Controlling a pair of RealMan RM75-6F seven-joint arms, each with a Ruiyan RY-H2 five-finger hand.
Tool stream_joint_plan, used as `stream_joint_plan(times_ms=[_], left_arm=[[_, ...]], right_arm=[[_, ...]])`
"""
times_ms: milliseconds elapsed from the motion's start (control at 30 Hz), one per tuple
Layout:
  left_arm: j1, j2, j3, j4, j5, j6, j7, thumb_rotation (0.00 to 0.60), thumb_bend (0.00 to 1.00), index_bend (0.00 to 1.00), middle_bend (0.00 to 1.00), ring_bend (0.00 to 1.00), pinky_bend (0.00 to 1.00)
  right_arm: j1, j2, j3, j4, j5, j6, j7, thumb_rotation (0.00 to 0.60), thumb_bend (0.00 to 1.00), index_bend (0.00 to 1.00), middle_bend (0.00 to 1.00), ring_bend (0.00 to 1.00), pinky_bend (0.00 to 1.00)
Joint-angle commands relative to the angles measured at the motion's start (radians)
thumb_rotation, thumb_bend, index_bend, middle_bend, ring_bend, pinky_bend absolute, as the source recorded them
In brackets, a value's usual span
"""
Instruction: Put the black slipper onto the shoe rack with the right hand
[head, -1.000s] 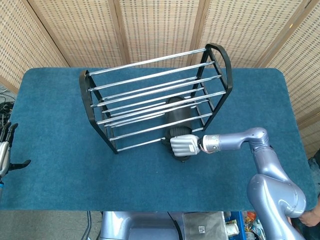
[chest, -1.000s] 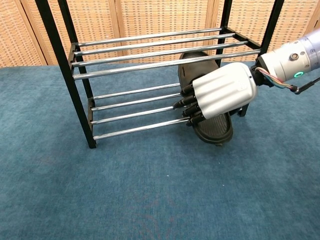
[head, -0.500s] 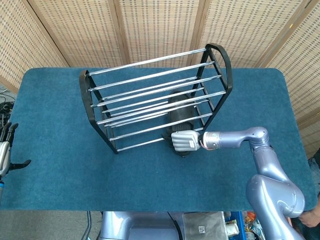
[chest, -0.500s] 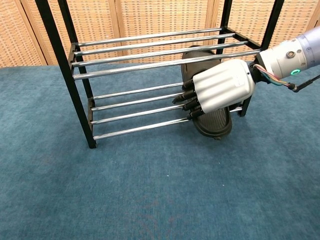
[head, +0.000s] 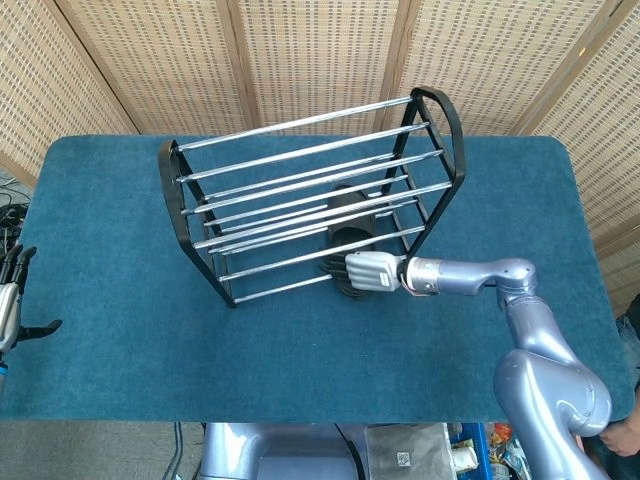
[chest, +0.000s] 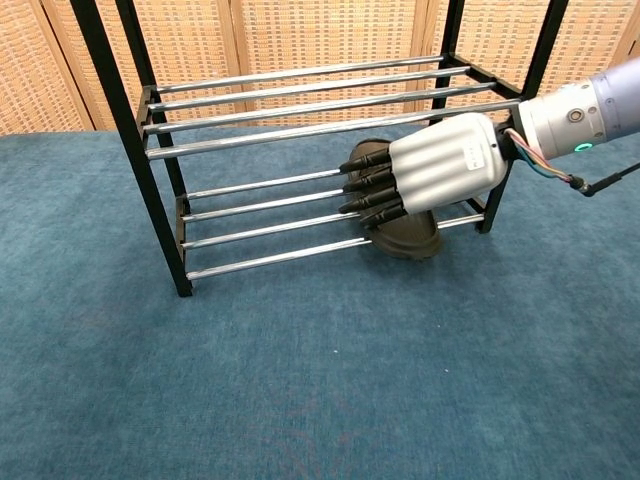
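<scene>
The black slipper (chest: 405, 240) lies on the lower bars of the black and chrome shoe rack (chest: 152, 200), near its right end, with its heel sticking out over the front bar. My right hand (chest: 435, 170) lies over the slipper, dark fingers stretched across its top; the thumb is hidden. From the head camera, the slipper (head: 345, 215) shows through the rack (head: 172, 200) bars, and the right hand (head: 372, 271) sits at the rack's front edge. My left hand (head: 10, 300) hangs at the far left off the table, fingers apart and holding nothing.
The rack stands on a blue carpeted table (head: 120, 330) backed by wicker screens (head: 320, 50). The rack's upper shelf (chest: 300, 90) carries nothing. Bare carpet lies in front of the rack and to both sides.
The right hand has pushed the slipper further in and leftward onto the lower bars; less of the slipper sticks out at the front. The left hand has not moved.
</scene>
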Motion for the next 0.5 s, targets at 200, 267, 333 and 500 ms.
stream_joint_plan(times_ms=[200,267,333,500], left_arm=[[0.0,0.001,0.003,-0.001,0.005,0.0,-0.001,0.6,0.12,0.0,0.0,0.0,0.0],[0.0,0.001,0.004,-0.002,0.006,0.0,-0.001,0.6,0.12,0.0,0.0,0.0,0.0],[0.0,0.001,0.005,-0.003,0.007,0.0,-0.001,0.6,0.12,0.0,0.0,0.0,0.0],[0.002,0.005,0.009,-0.009,0.017,0.003,-0.007,0.6,0.12,0.0,0.0,0.0,0.0]], right_arm=[[-0.013,0.033,-0.004,-0.056,0.014,0.006,-0.045,0.6,0.27,0.09,0.0,0.0,0.0],[-0.022,0.045,-0.004,-0.074,0.016,0.023,-0.055,0.6,0.27,0.09,0.0,0.0,0.0],[-0.03,0.057,-0.003,-0.092,0.02,0.038,-0.067,0.6,0.27,0.09,0.0,0.0,0.0],[-0.064,0.104,0.016,-0.175,0.043,0.094,-0.113,0.6,0.27,0.09,0.0,0.0,0.0]])
